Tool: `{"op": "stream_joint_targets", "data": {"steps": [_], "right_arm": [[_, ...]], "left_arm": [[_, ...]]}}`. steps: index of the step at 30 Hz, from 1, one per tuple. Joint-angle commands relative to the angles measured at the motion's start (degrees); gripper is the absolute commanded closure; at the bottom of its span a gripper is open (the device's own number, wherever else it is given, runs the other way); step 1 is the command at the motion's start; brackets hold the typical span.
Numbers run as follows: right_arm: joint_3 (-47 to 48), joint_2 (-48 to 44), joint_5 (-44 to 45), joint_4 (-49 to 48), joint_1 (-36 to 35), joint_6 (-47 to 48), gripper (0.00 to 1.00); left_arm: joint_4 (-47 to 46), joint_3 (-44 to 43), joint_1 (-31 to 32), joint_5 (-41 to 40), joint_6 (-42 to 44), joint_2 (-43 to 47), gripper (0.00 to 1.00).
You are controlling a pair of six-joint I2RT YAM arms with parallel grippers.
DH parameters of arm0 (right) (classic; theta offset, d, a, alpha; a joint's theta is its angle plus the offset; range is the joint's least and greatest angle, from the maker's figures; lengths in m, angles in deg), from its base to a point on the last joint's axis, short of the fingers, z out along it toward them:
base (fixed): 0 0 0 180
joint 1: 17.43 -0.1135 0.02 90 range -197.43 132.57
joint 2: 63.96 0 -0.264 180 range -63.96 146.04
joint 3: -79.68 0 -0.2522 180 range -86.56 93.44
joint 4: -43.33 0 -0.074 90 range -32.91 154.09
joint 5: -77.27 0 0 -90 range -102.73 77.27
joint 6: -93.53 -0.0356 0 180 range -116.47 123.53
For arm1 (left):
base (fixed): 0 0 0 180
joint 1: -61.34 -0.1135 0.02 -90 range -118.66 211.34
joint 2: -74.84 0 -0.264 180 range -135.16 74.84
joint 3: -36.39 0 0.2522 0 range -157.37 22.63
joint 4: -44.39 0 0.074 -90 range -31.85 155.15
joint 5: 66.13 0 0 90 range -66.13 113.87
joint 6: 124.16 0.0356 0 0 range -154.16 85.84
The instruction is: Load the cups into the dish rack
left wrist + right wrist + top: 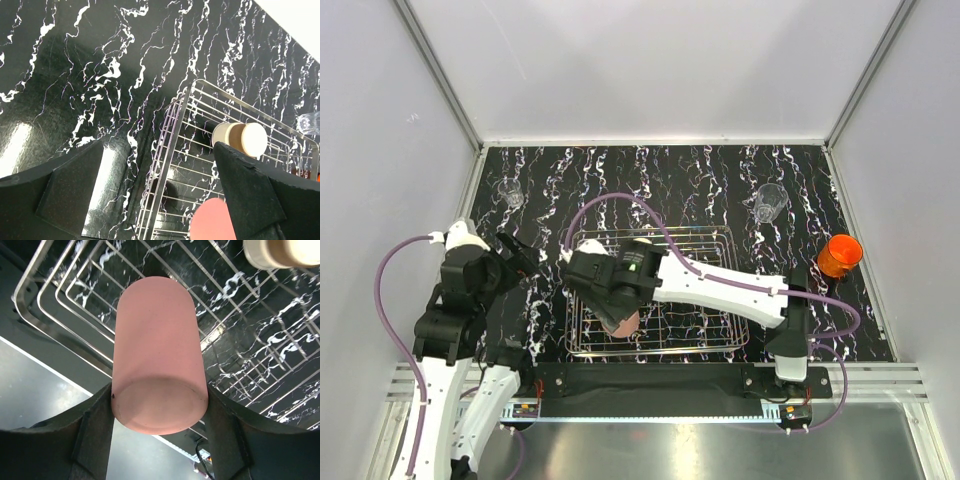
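Note:
My right gripper (159,415) is shut on the pale pink tumbler (157,355) and holds it base toward the camera over the near-left part of the silver wire dish rack (720,240); the tumbler also shows in the top view (621,324). The cream cup with a brown band (240,138) stands upside down in the rack. My left gripper (150,200) is open and empty, just left of the rack's left rim (172,145). The orange cup (840,256) stands at the right. Two clear glasses stand at the back, one left (510,194) and one right (769,202).
The black marbled tabletop (650,180) is walled by white panels on three sides. A metal rail (880,385) runs along the near edge by the arm bases. The right arm (730,288) stretches across the rack.

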Motion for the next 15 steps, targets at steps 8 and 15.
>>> {"op": "stream_joint_targets", "data": {"steps": [8,15], "right_arm": [[-7.1,-0.6,-1.8,15.6,-1.3,-0.4,1.0],[-12.5,-3.2,-3.3,12.5,-1.2,-0.9,1.0]], "left_arm": [[-3.4,-0.4,-0.1,0.1,1.0,1.6,0.01],[-3.9,-0.4,-0.1,0.2,1.0,0.9,0.01]]}}
